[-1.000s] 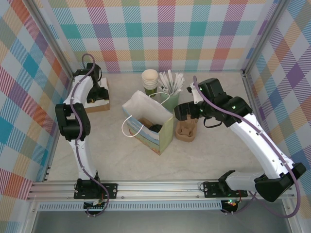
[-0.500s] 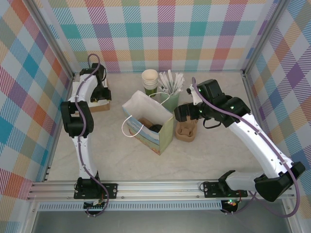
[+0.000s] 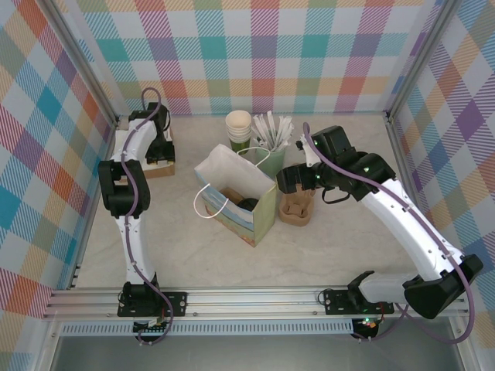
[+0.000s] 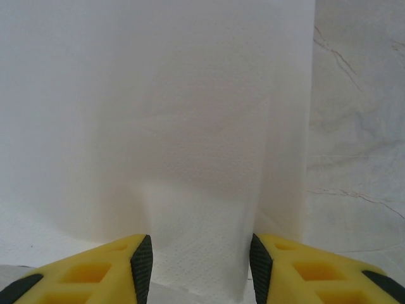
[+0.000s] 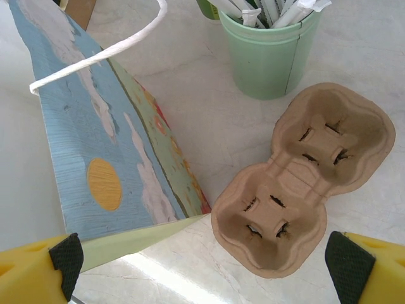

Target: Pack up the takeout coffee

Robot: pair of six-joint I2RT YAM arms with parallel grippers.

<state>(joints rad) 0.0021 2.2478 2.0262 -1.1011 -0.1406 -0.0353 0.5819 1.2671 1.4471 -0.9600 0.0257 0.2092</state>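
The coffee step looks done, as the takeout coffee (image 3: 248,204) seems to sit inside the paper bag (image 3: 263,220) at centre; far left, the left gripper (image 4: 197,266) straddles a napkin (image 4: 158,126) fold half-open, hold unclear, needing a firm pinch, while the right gripper (image 5: 205,259) gapes empty.

On the table (image 3: 178,247) the paper bag (image 3: 236,202) stands centrally, the cup carrier (image 3: 297,207) just right of it, the stirrer cup (image 3: 271,158) behind both, the cup stack (image 3: 238,127) left of that, napkins (image 4: 190,126) in the far-left corner.
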